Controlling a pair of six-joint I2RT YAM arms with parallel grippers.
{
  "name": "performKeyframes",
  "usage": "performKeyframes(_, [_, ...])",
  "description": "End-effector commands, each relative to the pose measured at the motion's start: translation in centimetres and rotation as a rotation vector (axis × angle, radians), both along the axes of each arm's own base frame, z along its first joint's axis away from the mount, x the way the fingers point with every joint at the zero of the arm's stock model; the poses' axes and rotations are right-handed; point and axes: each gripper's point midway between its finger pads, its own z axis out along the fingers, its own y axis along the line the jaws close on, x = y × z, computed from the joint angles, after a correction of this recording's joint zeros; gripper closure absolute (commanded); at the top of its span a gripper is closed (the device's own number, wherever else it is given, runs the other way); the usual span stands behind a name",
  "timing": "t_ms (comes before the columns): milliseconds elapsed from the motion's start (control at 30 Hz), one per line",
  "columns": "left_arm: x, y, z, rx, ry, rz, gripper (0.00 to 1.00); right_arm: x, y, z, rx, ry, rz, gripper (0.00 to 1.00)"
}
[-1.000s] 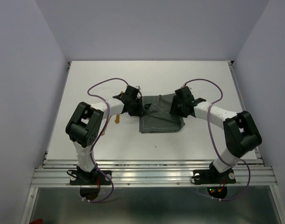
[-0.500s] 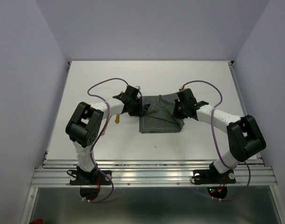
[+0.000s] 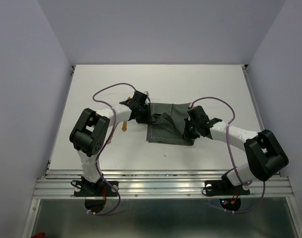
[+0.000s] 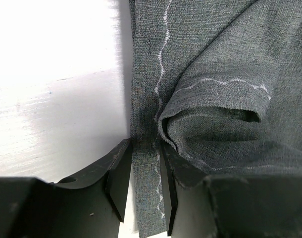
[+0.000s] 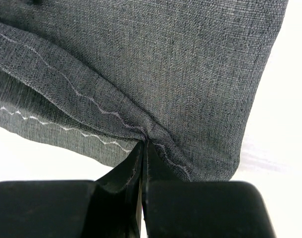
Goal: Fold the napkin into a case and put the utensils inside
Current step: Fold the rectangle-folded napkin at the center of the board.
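Note:
The dark grey napkin (image 3: 166,130) lies rumpled and partly folded on the white table (image 3: 141,79), with no case shape showing. At the cloth's left edge my left gripper (image 3: 145,115) stands half open. In the left wrist view its fingers (image 4: 116,173) straddle a flat hem strip of the napkin (image 4: 215,59). My right gripper (image 3: 187,131) is at the napkin's near right corner. The right wrist view shows this gripper (image 5: 142,148) shut on a pinched fold of the napkin's (image 5: 166,59) stitched hem. A bit of an orange-brown utensil (image 3: 124,126) peeks out beside the left forearm.
Purple cables (image 3: 109,91) loop over both arms. A metal rail (image 3: 161,186) runs along the table's near edge. White walls close in the table at the left, right and back.
My right gripper has shut on the napkin's hem and moved toward the near edge, dragging the cloth's right side with it. The left arm has not moved.

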Motion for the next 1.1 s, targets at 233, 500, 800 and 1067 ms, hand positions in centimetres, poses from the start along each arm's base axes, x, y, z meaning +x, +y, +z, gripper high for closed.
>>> performKeyframes(233, [-0.6, 0.6, 2.5, 0.009, -0.007, -0.002, 0.59, -0.9, -0.2, 1.4, 0.025, -0.037, 0.011, 0.81])
performKeyframes(500, [-1.1, 2.3, 5.4, 0.002, -0.053, 0.030, 0.59, 1.9, -0.2, 8.3, 0.062, -0.234, -0.038, 0.63])
performKeyframes(800, [0.5, 1.0, 7.8, 0.012, -0.118, -0.038, 0.55, 5.8, 2.1, 6.5, 0.094, -0.157, -0.157, 0.64])
performKeyframes(1067, [-1.4, -4.3, 7.8, 0.070, -0.114, -0.184, 0.42, 6.3, -0.1, 5.7, 0.036, -0.158, -0.260, 0.62])
